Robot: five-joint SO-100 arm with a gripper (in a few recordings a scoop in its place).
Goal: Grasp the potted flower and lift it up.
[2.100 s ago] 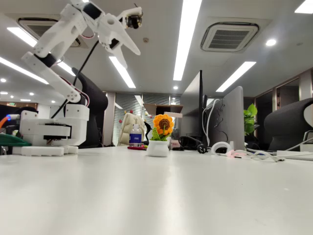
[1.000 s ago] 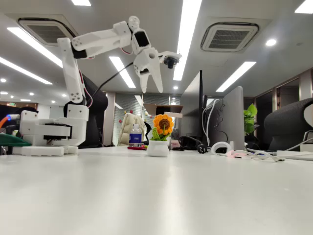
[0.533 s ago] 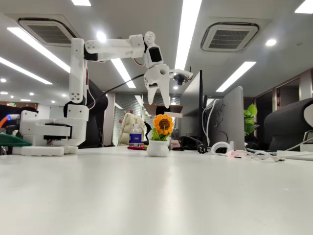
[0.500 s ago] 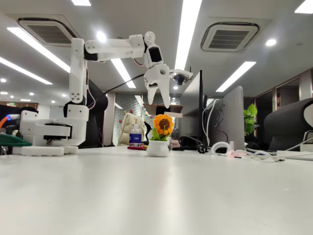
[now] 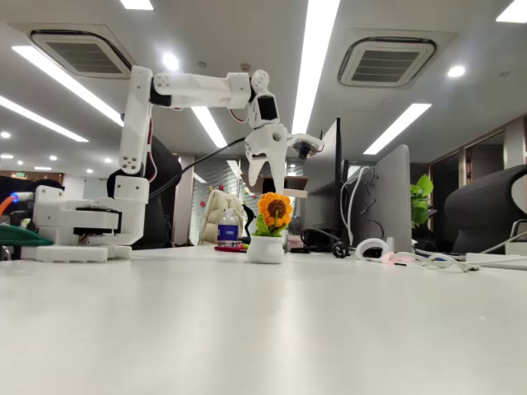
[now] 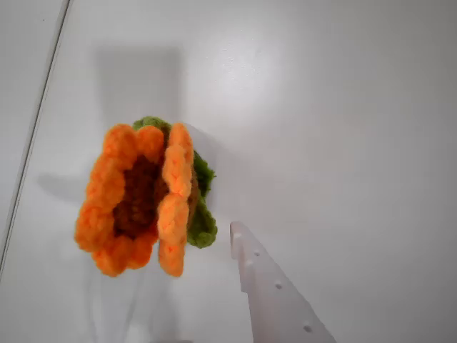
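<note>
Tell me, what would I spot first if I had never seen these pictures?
Probably the small crocheted sunflower with orange petals and a brown centre in a little white pot, standing alone on the big white table. Right above it hangs the white robot arm's gripper, jaws open and pointing down at the flower. In the wrist view the orange bloom sits just left of one white finger.

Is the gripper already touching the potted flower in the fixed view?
No, the gripper hangs open above the potted flower, with hardly any gap between them.
</note>
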